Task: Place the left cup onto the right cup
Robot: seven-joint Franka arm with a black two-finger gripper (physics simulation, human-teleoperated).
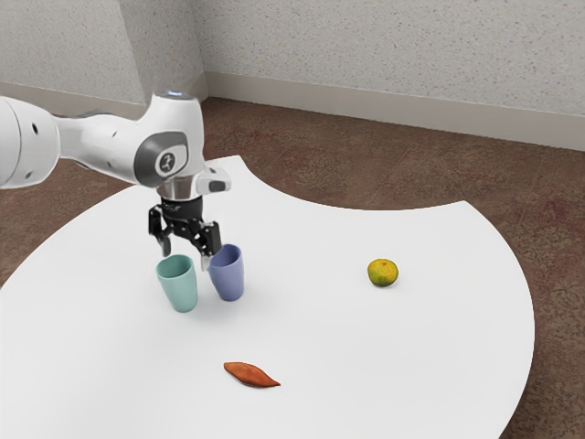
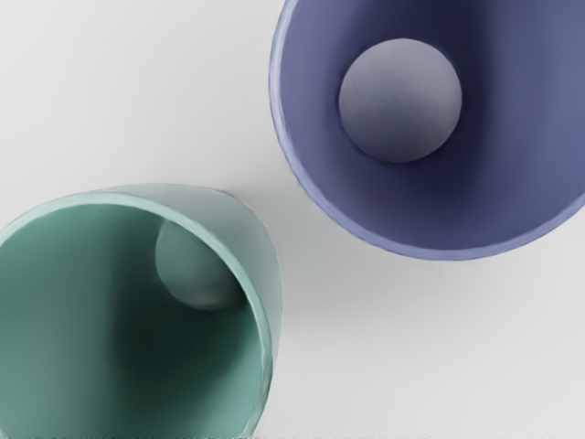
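Two cups stand upright side by side on the white table [image 1: 384, 357]. The green cup [image 1: 177, 283] is on the exterior view's left, the blue-purple cup [image 1: 227, 272] just to its right, a small gap between them. My black gripper [image 1: 189, 247] hangs right above the pair, over the gap between their rims, fingers spread and open, holding nothing. In the wrist view I look straight down into the green cup [image 2: 119, 320] and the blue-purple cup [image 2: 430, 128], with bare table between them.
An orange-green citrus fruit [image 1: 383, 272] lies to the exterior view's right of the cups. A brown sweet potato [image 1: 251, 374] lies nearer the table's front edge. The table's curved edge runs behind the arm.
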